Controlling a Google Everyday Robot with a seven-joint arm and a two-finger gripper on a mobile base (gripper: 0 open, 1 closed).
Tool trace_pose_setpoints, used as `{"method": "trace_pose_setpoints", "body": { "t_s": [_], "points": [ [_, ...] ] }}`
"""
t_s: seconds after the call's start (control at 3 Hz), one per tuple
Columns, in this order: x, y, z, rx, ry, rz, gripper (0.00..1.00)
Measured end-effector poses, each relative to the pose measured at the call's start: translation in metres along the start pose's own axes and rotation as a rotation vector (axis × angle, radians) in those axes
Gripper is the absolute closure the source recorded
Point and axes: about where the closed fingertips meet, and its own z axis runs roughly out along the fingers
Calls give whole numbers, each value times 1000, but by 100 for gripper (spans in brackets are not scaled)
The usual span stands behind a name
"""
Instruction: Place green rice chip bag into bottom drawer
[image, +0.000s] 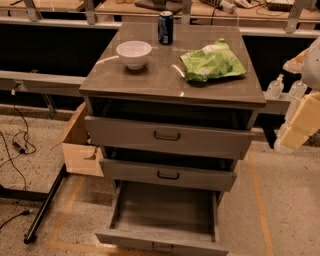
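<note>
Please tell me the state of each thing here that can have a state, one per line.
Bag: lying flat on the cabinet, not held.
Bowl: upright, looks empty.
Can: upright.
Top drawer: partly pulled out.
Middle drawer: partly pulled out.
Bottom drawer: pulled out, nothing seen inside.
Gripper: at the right edge, beside the cabinet, apart from the bag.
</note>
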Motion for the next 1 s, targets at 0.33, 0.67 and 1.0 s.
{"method": "trace_pose_setpoints", "body": {
  "t_s": [0.33, 0.67, 1.0],
  "points": [
    [36, -11, 12, 59, -66, 148, 0],
    [67, -40, 16, 171, -173, 275, 0],
    [83, -112, 32, 297, -332, 306, 0]
  ]
}}
